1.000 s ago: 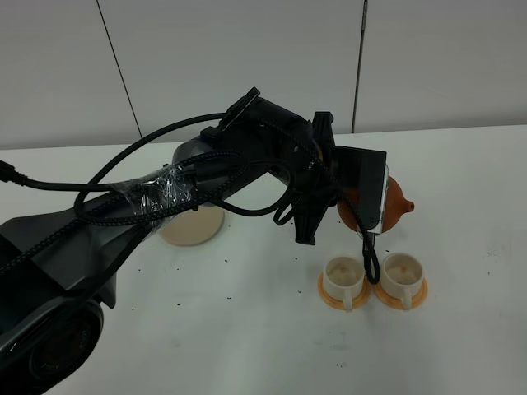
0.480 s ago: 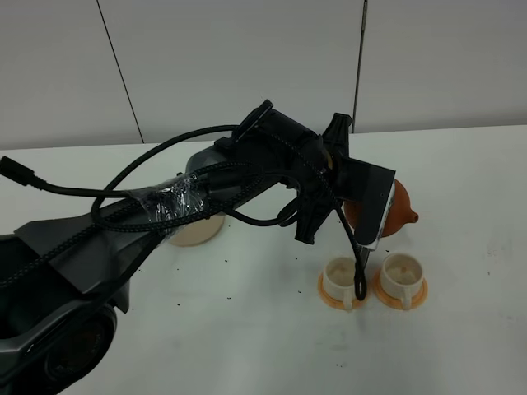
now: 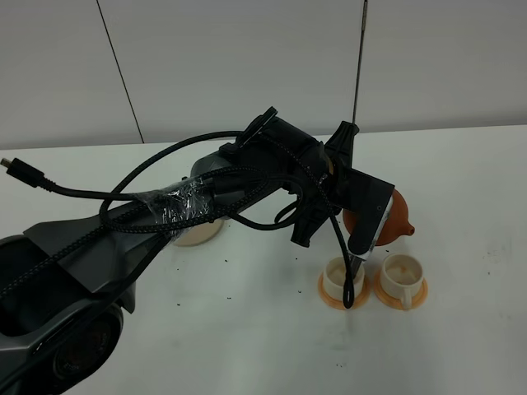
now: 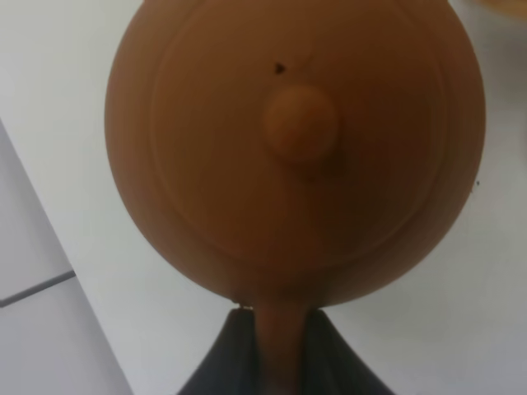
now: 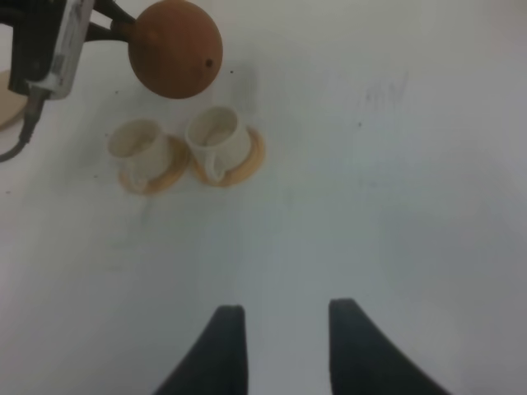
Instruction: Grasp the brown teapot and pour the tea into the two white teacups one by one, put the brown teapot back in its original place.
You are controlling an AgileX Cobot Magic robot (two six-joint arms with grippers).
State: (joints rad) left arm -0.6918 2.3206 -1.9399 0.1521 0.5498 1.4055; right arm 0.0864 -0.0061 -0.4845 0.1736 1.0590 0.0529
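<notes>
Tipping brown teapot (image 3: 398, 216): over the last second left wrist rolled and pot dropped closer to two white teacups (image 3: 402, 276). Left gripper (image 4: 280, 362) pinching its handle. Right gripper (image 5: 280, 341) spread, idle. Pour looks imminent; coaster (image 3: 193, 234) waiting.

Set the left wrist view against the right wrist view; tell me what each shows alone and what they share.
Left wrist only: the knobbed lid up close and the handle. Right wrist only: the two white teacups on orange saucers, and the open, empty right hand. Both: the brown teapot held by the left hand, over the white table.
</notes>
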